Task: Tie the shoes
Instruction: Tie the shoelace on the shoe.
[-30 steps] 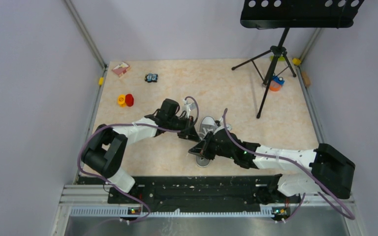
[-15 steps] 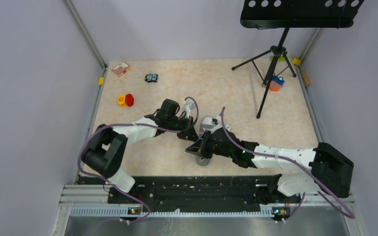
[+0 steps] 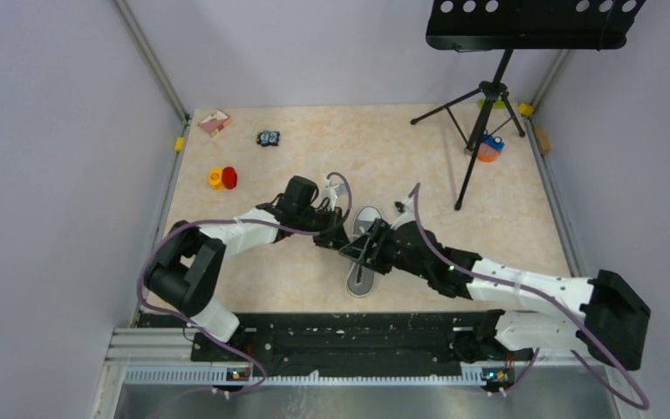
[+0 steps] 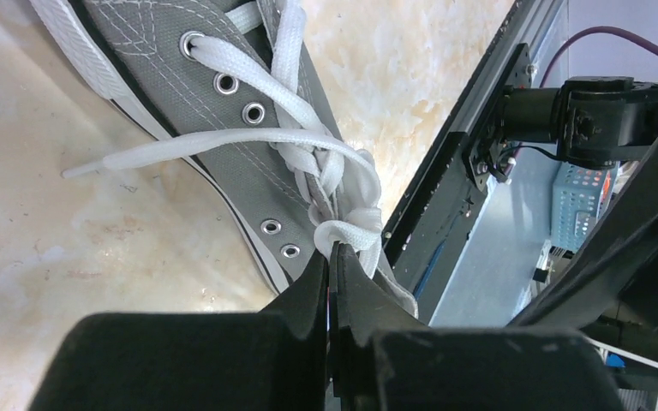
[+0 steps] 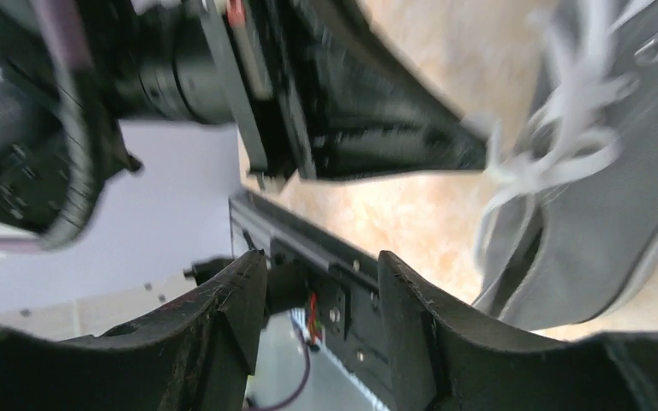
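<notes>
The shoes are one grey canvas sneaker [image 3: 359, 272] with a white sole, lying mid-table between both arms. The left wrist view shows its grey side with eyelets [image 4: 171, 94] and white laces [image 4: 308, 158] knotted over the tongue. My left gripper [image 4: 334, 250] is shut on a loop of the lace at that knot; from above it sits at the sneaker's left side [image 3: 331, 237]. My right gripper [image 5: 321, 261] is open with nothing between its fingers, above the sneaker [image 3: 368, 250]. The sneaker [image 5: 600, 214] and blurred laces [image 5: 565, 128] lie beyond it.
A music stand's tripod [image 3: 487, 96] stands back right with an orange and blue item [image 3: 488, 148] at its foot. Red and yellow pieces [image 3: 222, 178], a pink box [image 3: 214, 122] and a small dark toy [image 3: 268, 138] lie back left. The metal rail [image 3: 349, 345] runs along the near edge.
My right gripper has opened, let go of the lace and drawn back to the right. More of the sneaker now shows. The left gripper has kept its hold.
</notes>
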Robot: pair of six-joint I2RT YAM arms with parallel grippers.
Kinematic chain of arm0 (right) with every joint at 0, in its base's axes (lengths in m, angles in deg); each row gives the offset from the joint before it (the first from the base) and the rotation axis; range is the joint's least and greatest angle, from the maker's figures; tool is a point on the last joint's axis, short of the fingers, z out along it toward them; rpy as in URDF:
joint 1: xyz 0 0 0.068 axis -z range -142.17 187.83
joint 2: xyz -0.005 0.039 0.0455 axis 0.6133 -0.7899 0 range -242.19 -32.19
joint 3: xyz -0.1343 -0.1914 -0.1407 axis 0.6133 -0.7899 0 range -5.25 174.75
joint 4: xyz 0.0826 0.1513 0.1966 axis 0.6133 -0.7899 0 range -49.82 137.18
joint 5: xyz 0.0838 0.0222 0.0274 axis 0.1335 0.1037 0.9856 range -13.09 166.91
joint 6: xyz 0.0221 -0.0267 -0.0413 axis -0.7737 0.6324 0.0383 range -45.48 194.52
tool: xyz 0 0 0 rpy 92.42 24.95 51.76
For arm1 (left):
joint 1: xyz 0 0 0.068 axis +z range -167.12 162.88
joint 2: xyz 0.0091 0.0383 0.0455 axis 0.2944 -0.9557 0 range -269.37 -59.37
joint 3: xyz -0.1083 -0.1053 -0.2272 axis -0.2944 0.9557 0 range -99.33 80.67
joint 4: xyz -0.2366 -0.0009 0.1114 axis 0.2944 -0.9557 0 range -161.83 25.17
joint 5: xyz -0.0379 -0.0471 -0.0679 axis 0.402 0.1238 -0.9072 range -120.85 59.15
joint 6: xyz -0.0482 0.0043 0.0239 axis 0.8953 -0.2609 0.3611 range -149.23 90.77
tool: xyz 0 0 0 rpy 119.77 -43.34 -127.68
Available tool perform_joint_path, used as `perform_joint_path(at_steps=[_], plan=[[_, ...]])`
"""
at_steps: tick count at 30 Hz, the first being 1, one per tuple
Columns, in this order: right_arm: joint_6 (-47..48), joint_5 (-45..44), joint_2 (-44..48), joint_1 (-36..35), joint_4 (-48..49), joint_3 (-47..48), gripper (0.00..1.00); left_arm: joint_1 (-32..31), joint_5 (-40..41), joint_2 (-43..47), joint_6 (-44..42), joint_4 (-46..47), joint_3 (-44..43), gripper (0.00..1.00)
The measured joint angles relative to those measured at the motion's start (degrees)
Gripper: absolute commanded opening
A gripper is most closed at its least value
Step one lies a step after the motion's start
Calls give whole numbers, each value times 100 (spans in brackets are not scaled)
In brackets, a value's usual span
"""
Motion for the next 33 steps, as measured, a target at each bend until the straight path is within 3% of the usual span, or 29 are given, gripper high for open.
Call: perform_joint_path(at_steps=[2,4,6,9,15,20,33], plan=[[81,-107,323,258,-59,-72,44,0,7,9,0,-13,0,0],[146,-197,601,601,-103,-214,26,0,35,37,2,-35,0,0],[225,-216,713,986,-101,-391,21,-2,96,87,2,-87,0,0],[254,-94,627,1460,-173,-610,27,-2,219,162,2,-192,0,0],[378,273,17,1757,72,-688,43,-7,310,308,4,-267,0,0],[393,675,-483,1827,396,-745,43,-17,350,319,4,-302,0,0],[109,1036,-516,1832,994,-1209,38,-17,433,319,4,-308,2,0]])
